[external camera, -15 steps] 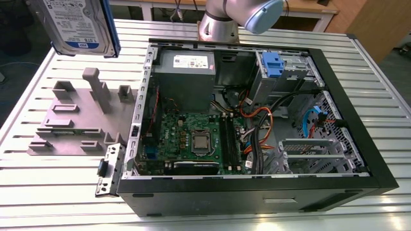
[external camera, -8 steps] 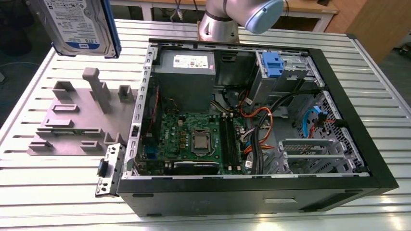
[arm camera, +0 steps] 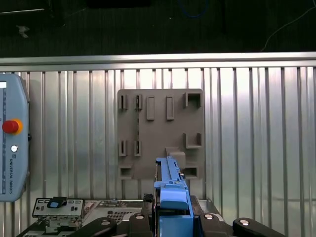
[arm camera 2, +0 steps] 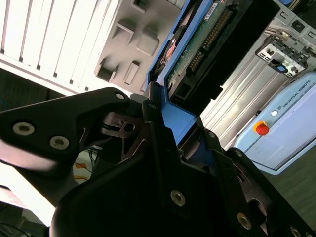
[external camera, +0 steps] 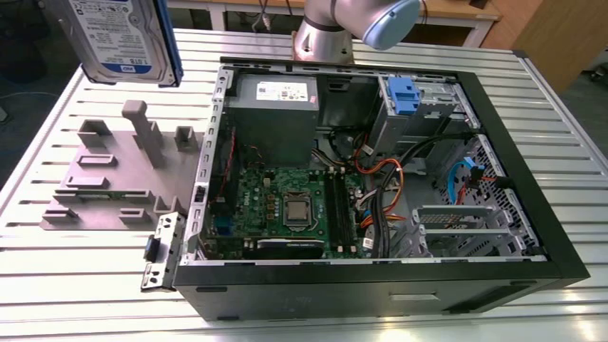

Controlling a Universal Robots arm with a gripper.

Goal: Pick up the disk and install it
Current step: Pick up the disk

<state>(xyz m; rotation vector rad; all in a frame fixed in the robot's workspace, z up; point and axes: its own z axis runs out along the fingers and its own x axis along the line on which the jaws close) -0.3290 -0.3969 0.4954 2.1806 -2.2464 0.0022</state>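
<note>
1. The disk (external camera: 119, 35) is a flat silver drive with a white-and-blue label and blue side rails.
2. It is clamped between the jaws of the pincer (arm camera 2: 165, 116) and juts out beyond them, its green circuit-board side showing in the second wrist view.

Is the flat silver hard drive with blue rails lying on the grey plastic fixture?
No, the disk is held in the air by the gripper, above the fixture.
</note>
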